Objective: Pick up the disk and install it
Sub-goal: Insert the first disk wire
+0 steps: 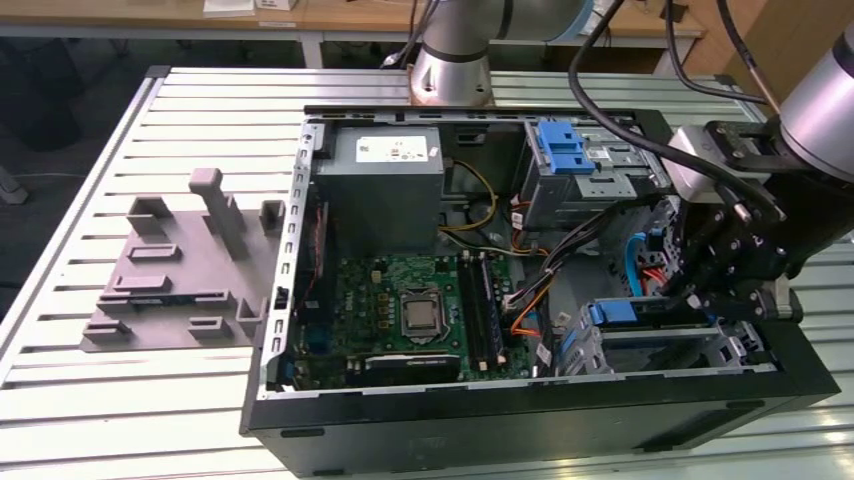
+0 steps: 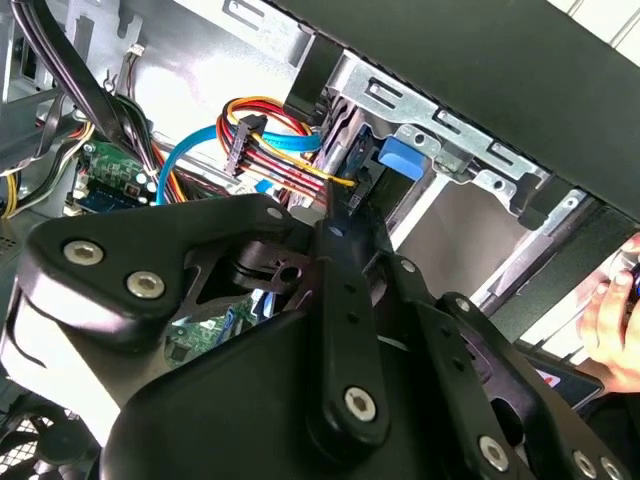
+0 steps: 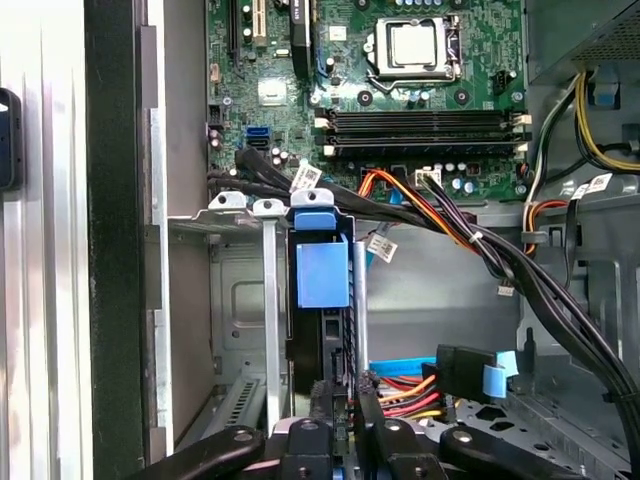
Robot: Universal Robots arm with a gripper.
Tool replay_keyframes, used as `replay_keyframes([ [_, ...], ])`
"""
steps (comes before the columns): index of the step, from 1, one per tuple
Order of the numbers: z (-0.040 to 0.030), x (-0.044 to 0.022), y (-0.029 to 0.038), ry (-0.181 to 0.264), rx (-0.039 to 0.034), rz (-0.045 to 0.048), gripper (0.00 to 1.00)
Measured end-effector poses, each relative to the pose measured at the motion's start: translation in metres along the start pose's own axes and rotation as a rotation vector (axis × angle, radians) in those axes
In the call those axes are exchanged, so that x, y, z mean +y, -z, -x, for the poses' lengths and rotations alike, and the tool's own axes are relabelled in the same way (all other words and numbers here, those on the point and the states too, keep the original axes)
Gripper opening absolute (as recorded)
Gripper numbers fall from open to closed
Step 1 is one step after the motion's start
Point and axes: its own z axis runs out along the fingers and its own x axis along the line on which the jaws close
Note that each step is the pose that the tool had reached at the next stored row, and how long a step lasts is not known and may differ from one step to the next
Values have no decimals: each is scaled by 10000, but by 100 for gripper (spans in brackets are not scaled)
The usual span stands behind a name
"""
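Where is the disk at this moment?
The disk stands on edge in the drive cage beside the motherboard in the first wrist view, directly ahead of the gripper.

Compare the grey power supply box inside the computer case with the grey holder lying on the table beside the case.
The power supply box sits inside the computer case. The holder lies outside the case on the slatted table, toward the exterior view's left. The box is a plain-sided block with a white sticker on top. The holder is a flat plate with upright posts and raised blocks, and it has no sticker. Both are grey.
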Motion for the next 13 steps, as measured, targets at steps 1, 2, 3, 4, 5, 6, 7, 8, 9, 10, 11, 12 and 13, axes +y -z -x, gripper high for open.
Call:
replay_keyframes([
  [1, 1, 1, 19, 0, 4, 0, 24],
  [2, 1, 1, 42, 0, 4, 1, 24],
  [3, 2, 2, 71, 0, 2, 1, 24],
  [4, 2, 3, 98, 0, 3, 2, 24],
  [5, 3, 3, 117, 0, 4, 2, 24],
  [6, 2, 3, 121, 0, 3, 2, 24],
  [7, 3, 4, 120, 0, 1, 3, 22],
  [8, 3, 4, 121, 0, 0, 3, 16],
  [9, 3, 3, 122, 0, 2, 3, 16],
  [10, 3, 4, 124, 0, 4, 3, 11],
  [11, 3, 4, 125, 0, 4, 3, 11],
  [12, 3, 4, 125, 0, 3, 2, 11],
  [13, 3, 4, 126, 0, 3, 2, 11],
])
